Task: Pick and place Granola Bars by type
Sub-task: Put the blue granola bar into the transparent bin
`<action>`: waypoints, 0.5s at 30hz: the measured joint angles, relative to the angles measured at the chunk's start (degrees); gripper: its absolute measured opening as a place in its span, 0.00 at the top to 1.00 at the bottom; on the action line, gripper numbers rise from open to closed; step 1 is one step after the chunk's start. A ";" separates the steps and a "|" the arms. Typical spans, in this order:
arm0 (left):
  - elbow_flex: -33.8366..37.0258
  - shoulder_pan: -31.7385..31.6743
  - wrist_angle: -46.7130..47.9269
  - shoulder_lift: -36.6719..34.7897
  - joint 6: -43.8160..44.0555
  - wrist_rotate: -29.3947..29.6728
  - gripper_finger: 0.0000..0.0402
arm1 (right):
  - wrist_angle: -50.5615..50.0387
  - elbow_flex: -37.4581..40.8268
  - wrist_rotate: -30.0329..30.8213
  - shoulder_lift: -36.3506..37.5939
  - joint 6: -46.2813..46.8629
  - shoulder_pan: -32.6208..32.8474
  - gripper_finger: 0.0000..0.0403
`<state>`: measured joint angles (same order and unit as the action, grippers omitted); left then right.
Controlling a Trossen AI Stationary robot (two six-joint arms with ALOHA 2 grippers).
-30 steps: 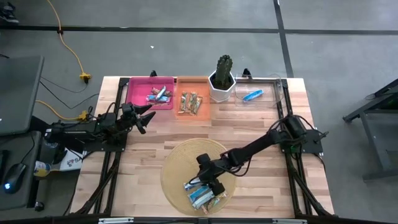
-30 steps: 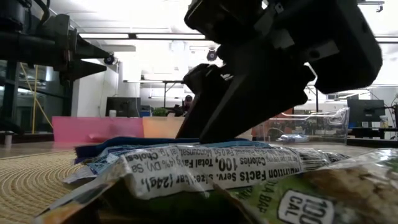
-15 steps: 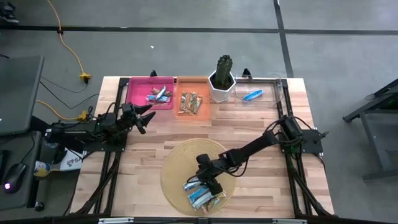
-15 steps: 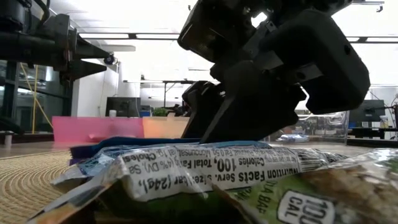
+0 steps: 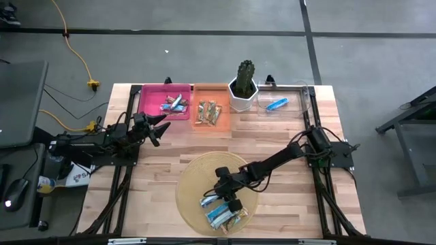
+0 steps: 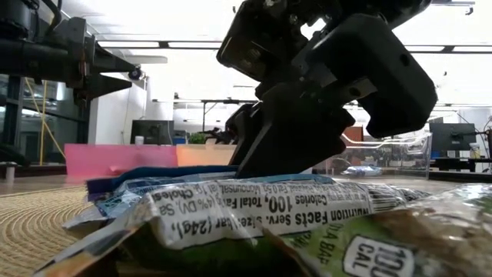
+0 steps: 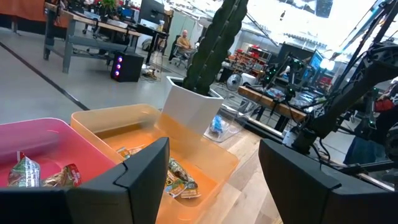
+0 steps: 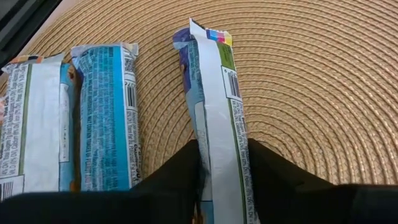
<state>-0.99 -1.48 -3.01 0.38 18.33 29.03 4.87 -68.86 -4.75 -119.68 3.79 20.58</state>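
Note:
Several granola bars lie in a heap [image 5: 221, 215] on the near part of a round woven mat [image 5: 187, 178]. My right gripper [image 5: 228, 197] is down on the heap, closing on a blue-and-white bar [image 8: 208, 81]. Two more blue-and-white bars [image 8: 102, 118] lie flat beside it. The low view shows a white nutrition-label wrapper [image 6: 254, 206] in front of my right gripper [image 6: 296, 138]. My left gripper [image 5: 158, 126] hangs open near the pink bin [image 5: 165, 102], touching nothing; its fingers stand wide apart around [image 7: 211, 180]. My right gripper has the blue-and-white bar between its two fingers near the bar's close end [image 8: 214, 155]. The bar has a flat face up, and the fingers [image 8: 177, 177] lie along it, one at each long edge. Its far end [image 8: 208, 37] points away over the mat; lifted or resting, I cannot tell.
Along the far edge stand the pink bin with blue-red-white bars, an orange bin [image 5: 211, 111] with brown bars, a cactus in a white pot [image 5: 244, 85], and a clear container [image 5: 283, 102] with a blue bar. Bare wood lies between the bins and the mat.
My right gripper has shifted a little toward the table's left over the mat and has tipped slightly. The blue-and-white bar between its fingers has moved left with it. The other bars have stayed in place.

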 joint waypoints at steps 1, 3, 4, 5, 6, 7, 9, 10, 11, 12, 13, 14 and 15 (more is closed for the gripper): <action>0.00 0.00 0.00 0.00 -0.02 0.00 0.39 | 0.11 0.00 0.00 0.00 0.29 0.00 0.73; 0.00 0.00 0.00 0.00 0.00 0.00 0.39 | 0.57 0.00 -0.02 -0.02 0.33 0.00 0.76; 0.00 0.00 0.00 0.00 0.00 0.00 0.39 | 0.90 0.00 -0.02 -0.04 0.39 0.00 0.77; 0.00 0.00 -0.01 0.01 0.00 0.00 0.39 | 1.18 0.00 -0.04 -0.04 0.54 0.02 0.78; 0.00 0.00 0.00 0.00 0.00 0.00 0.39 | 1.44 0.00 -0.07 -0.04 0.66 0.02 0.79; 0.00 0.00 -0.01 0.00 -0.02 0.00 0.39 | 1.76 0.01 -0.07 -0.04 0.90 0.02 0.80; 0.00 0.00 0.00 0.00 0.00 0.00 0.39 | 2.25 -0.12 -0.09 -0.04 1.45 -0.06 0.81; 0.00 0.00 0.00 0.00 -0.02 0.00 0.39 | 2.23 -0.42 -0.09 -0.04 1.71 -0.06 0.82; 0.00 0.00 -0.02 0.00 -0.02 0.00 0.39 | 2.31 -0.76 -0.09 -0.04 1.80 -0.07 0.82; 0.00 0.00 -0.02 0.00 -0.01 0.00 0.39 | 2.47 -1.13 -0.06 -0.04 1.79 -0.07 0.82; -0.01 0.00 -0.02 0.00 -0.01 0.00 0.39 | 2.51 -1.56 -0.04 -0.04 1.75 -0.07 0.82; 0.00 0.00 -0.01 0.00 0.00 0.00 0.39 | 2.49 -2.03 0.11 -0.04 1.55 -0.07 0.82; 0.00 0.00 -0.01 0.00 -0.01 0.00 0.39 | 2.45 -2.53 0.36 -0.04 1.53 -0.07 0.82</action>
<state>-0.99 -1.48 -3.01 0.38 18.31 29.04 7.31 -71.39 -4.39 -119.72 5.32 20.51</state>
